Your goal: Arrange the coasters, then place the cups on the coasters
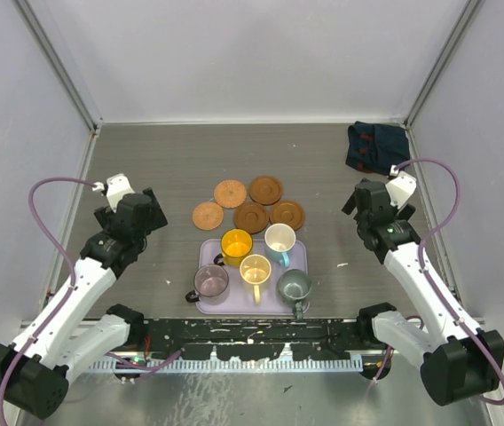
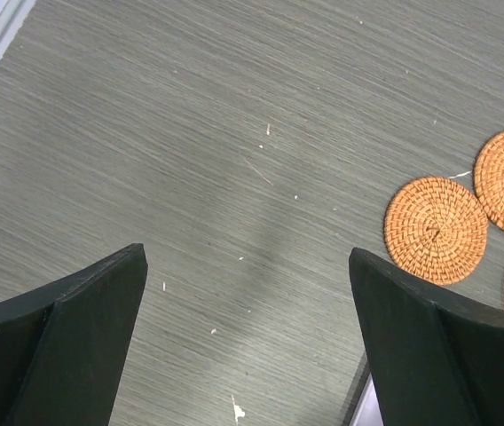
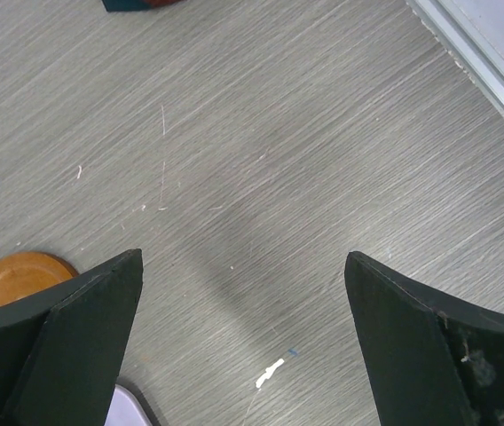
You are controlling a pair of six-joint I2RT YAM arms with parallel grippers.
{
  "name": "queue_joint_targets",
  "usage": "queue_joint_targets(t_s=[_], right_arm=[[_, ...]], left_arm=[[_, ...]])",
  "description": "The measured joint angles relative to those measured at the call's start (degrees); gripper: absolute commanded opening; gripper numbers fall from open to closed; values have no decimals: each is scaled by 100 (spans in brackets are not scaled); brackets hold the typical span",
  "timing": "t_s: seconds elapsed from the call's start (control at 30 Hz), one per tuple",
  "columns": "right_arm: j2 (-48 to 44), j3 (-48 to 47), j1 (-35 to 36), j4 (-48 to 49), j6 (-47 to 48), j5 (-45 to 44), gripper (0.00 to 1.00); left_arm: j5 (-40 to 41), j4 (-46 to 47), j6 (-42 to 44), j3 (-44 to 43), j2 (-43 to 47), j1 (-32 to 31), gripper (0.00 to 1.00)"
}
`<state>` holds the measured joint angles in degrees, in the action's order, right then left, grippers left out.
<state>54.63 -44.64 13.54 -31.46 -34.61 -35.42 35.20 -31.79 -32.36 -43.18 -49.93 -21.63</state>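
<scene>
Now | coasters (image 1: pixel 251 216): five brown discs, two woven, three seemingly smooth | left tool (image 2: pixel 248 256), right tool (image 3: pixel 243 258): spread, empty

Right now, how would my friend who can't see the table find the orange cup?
Look at the lavender tray in the middle of the table, just nearer than the round brown coasters. The yellow-orange cup stands at its far left corner, the only deep, bright-coloured cup among pale ones.
</scene>
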Motion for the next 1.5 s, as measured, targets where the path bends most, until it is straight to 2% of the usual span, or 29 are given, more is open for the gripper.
queue_joint_targets(t_s=[0.17,0.4,0.67,0.93,1.07,1.27,1.33,1.43,1.5], right_arm=[[284,-2,0,26,0,133,100],[592,-28,0,57,0,348,100],[876,-101,0,310,24,688,97],[1663,-413,26,704,197,1191,81],[2140,-595,155,911,293,1377,65],[2712,-870,544,1102,437,1523,33],[2905,-975,671,1154,476,1574,27],[3248,-1143,857,1250,485,1718,22],[3416,-1187,946,1329,483,1827,21]], left_arm=[[-120,216,63,109,-111,0,98],[-282,356,160,98,-772,0,98],[-890,918,334,98,-1274,0,98],[-1613,1539,538,-151,-2264,0,98],[-1919,1773,595,-437,-2944,0,98],[-2253,1908,610,-656,-3414,0,98],[-2358,1941,623,-708,-3506,0,100],[-2492,2004,627,-739,-3617,0,92],[-2555,2037,629,-739,-3674,-7,80]])
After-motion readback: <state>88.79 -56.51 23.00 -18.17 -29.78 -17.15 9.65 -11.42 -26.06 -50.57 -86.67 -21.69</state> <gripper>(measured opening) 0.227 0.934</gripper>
